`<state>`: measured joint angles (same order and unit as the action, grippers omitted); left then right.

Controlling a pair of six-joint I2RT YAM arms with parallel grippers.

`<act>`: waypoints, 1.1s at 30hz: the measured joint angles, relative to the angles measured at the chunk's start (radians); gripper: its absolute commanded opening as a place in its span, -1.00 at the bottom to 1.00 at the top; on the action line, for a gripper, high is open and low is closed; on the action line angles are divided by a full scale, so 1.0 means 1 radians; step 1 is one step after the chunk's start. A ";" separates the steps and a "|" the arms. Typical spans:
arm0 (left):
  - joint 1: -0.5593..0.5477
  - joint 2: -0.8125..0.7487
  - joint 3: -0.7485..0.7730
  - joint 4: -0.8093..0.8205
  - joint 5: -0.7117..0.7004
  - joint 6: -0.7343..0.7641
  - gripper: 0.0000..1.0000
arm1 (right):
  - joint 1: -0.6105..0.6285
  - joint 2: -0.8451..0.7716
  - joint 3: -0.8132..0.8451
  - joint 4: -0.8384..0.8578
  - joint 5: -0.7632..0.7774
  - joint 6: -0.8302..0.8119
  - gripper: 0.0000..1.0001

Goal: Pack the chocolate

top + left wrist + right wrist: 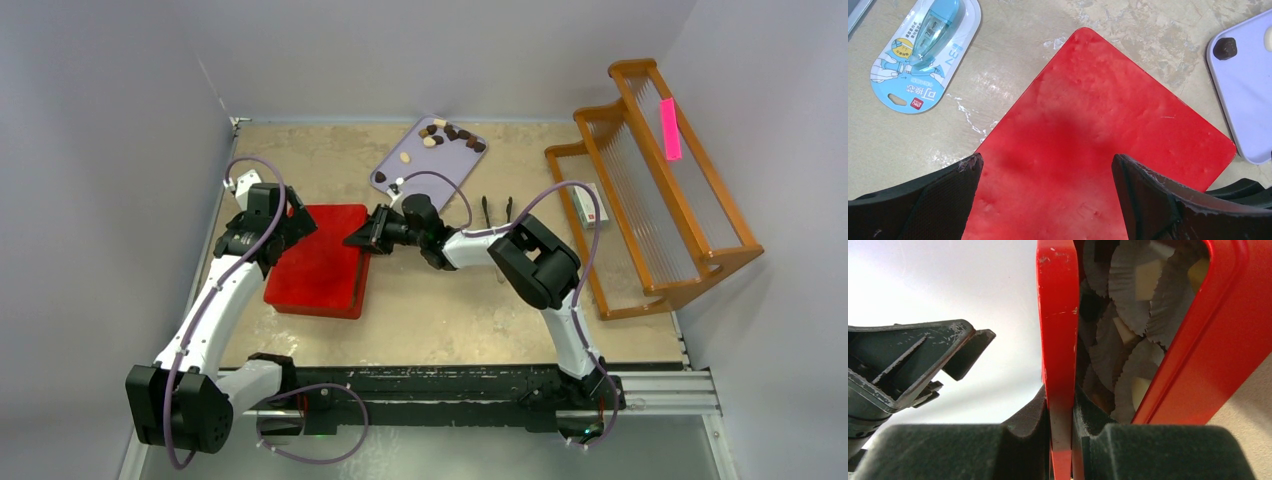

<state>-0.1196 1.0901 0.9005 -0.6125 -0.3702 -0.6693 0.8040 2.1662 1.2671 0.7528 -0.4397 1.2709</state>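
Observation:
A red box lies left of the table's middle, and its lid is raised at the right edge. My right gripper is shut on that lid edge. Through the gap I see white paper cups holding cream chocolate pieces inside the box's red wall. More chocolate, dark and cream, lies on a lilac tray behind. My left gripper hangs open over the lid's top, at the box's far left corner, with nothing between its fingers.
A wooden rack stands at the right with a small box on its lowest shelf. Black tongs lie right of the tray. A blue packaged correction tape lies left of the red box. One dark chocolate sits on the tray's corner.

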 measured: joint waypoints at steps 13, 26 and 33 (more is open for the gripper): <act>0.000 0.000 0.000 -0.005 0.000 0.000 0.99 | -0.002 0.000 -0.035 0.039 0.020 0.020 -1.00; 0.000 0.108 0.000 0.004 0.084 -0.004 0.92 | -0.005 -0.023 -0.058 0.019 0.037 0.005 -0.54; 0.000 0.143 0.000 0.006 0.121 -0.011 0.91 | -0.013 -0.094 -0.079 -0.127 0.078 -0.032 -0.35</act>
<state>-0.1196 1.2335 0.9005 -0.6067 -0.2493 -0.6807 0.7906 2.0720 1.1877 0.6262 -0.3614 1.2388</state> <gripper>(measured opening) 0.961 0.297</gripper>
